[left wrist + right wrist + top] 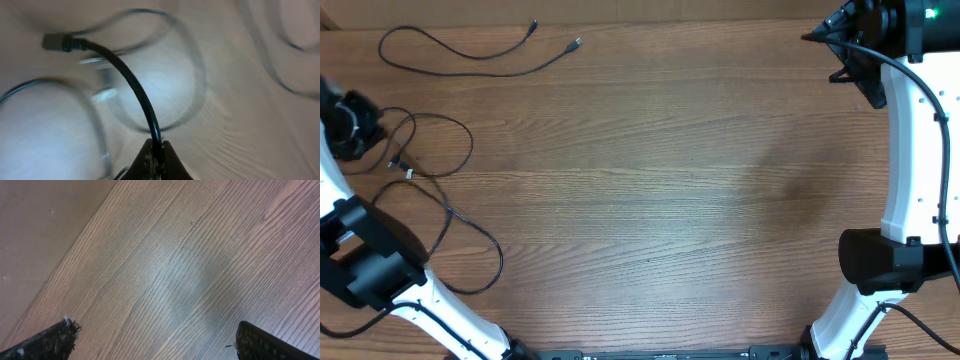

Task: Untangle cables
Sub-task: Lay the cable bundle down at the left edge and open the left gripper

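Left gripper [156, 148] clamped on one thin black cable [132, 84] in the tangle [408, 172].
The tangle lies at the brown wooden table's [670, 200] left edge; right gripper [155, 336] gapes empty. Next, probably: let that strand go.

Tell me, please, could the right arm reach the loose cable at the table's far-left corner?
Probably not: nothing blocks the way, but the open right gripper sits at the opposite corner from that loose cable.

Matt, grained wood table [650, 200], smooth black plastic-sheathed cables [136, 86] with slight sheen
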